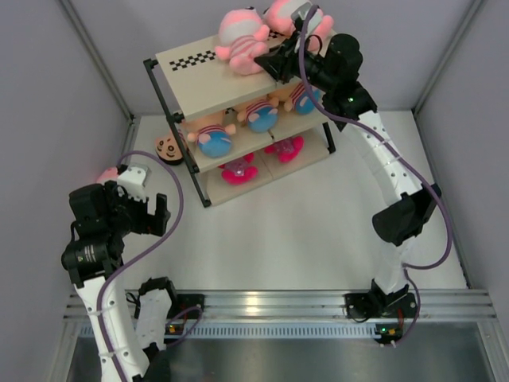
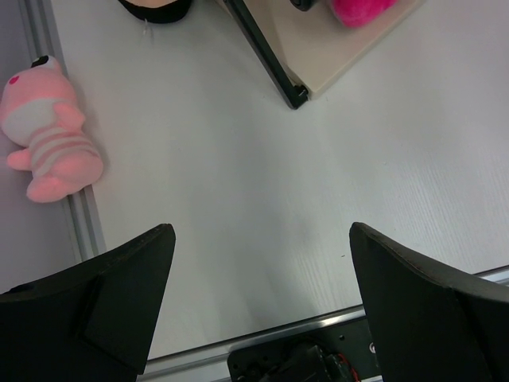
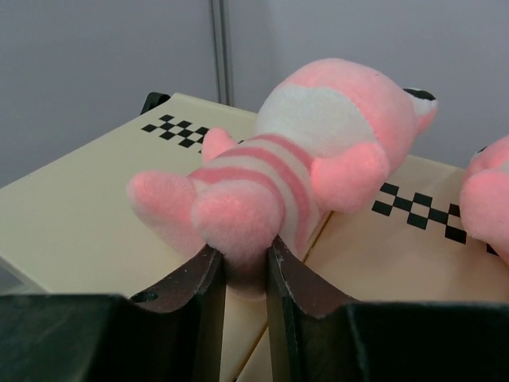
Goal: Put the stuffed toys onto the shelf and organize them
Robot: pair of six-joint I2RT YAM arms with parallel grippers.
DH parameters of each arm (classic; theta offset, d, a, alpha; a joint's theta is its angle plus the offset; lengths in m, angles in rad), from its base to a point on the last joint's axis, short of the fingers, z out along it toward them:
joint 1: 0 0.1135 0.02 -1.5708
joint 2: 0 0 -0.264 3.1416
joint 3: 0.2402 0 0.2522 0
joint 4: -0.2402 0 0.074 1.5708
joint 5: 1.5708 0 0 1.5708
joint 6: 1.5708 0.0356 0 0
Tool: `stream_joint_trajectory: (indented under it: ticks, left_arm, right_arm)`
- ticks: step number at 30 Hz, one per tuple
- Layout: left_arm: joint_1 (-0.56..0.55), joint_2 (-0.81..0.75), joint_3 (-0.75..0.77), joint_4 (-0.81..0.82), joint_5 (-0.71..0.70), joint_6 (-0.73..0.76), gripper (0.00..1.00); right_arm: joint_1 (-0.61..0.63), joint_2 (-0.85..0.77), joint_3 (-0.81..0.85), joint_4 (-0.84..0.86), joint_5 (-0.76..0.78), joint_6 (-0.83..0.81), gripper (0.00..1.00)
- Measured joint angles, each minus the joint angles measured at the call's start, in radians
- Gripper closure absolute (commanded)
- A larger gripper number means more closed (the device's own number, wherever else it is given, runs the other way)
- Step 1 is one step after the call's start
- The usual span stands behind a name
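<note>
A pink toy (image 3: 302, 171) lies on the top board (image 3: 79, 207) of the shelf (image 1: 208, 95). It lies across the checkered strip (image 3: 413, 203). The right gripper (image 3: 242, 263) pinches its bottom end. The fingers are close together with the soft pink fluff squeezed between them. A second pink toy (image 1: 282, 16) lies just beside it on the same board, nearer the back wall.

Three boy dolls sit in a row on the middle board: one (image 1: 213, 137), two (image 1: 258, 114) and three (image 1: 302, 95). Two bright pink toys (image 1: 237, 169) lie on the lowest board.

One more boy doll (image 1: 169, 147) lies on the table just beside the shelf's left leg. Only its head shows.

A third pink toy (image 2: 52, 131) lies at the left edge of the table, right up against the wall. The left gripper (image 2: 262, 239) hangs over the table near it, not touching it. Its fingers are spread wide and hold nothing.

The table (image 1: 302, 231) is white and smooth. The shelf stands at the back of it, turned a little sideways. Grey walls (image 1: 48, 87) go round three sides, with thin metal posts (image 1: 95, 56) in the corners. A shiny metal rail (image 1: 270, 302) runs along the near edge, where both arms are bolted down.
</note>
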Motion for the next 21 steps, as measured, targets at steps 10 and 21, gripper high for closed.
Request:
stream_joint_trajectory:
  ticks: [10,21]
  left_arm:
    - [0.0,0.035,-0.067,0.043,-0.09,-0.007,0.05]
    - [0.0,0.076,-0.076,0.079,-0.094,-0.011,0.05]
  right_arm:
    - [0.0,-0.024,-0.01,-0.073,0.01,-0.043,0.29]
    - [-0.026,-0.348,-0.2,-0.179,0.073,-0.132,0.13]
